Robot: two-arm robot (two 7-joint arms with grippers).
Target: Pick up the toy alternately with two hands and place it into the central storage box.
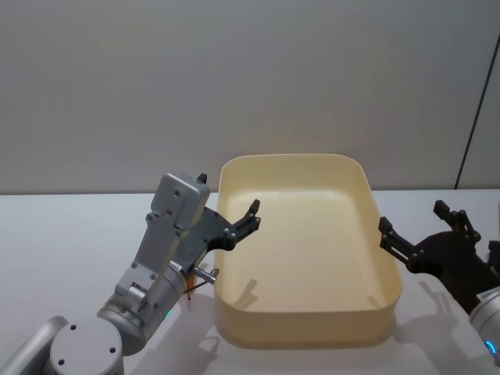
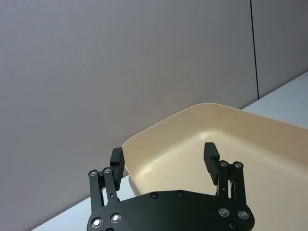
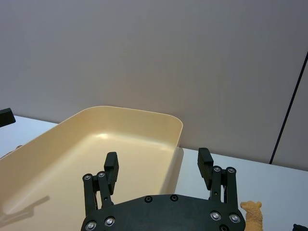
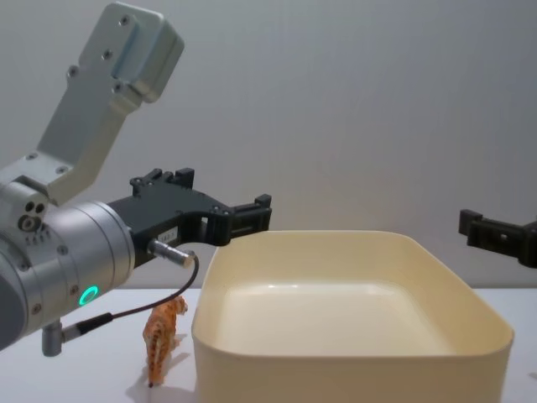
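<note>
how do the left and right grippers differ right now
The left gripper is at the storage box's left side, one fingertip reaching over the rim; the right gripper sits just outside the right wall. An orange toy stands by the left gripper's arm; a tan toy is near the right gripper. Both are black, open and empty.

Aloft, left tool (image 2: 163, 155) and right tool (image 3: 158, 160), both spread wide, empty.
</note>
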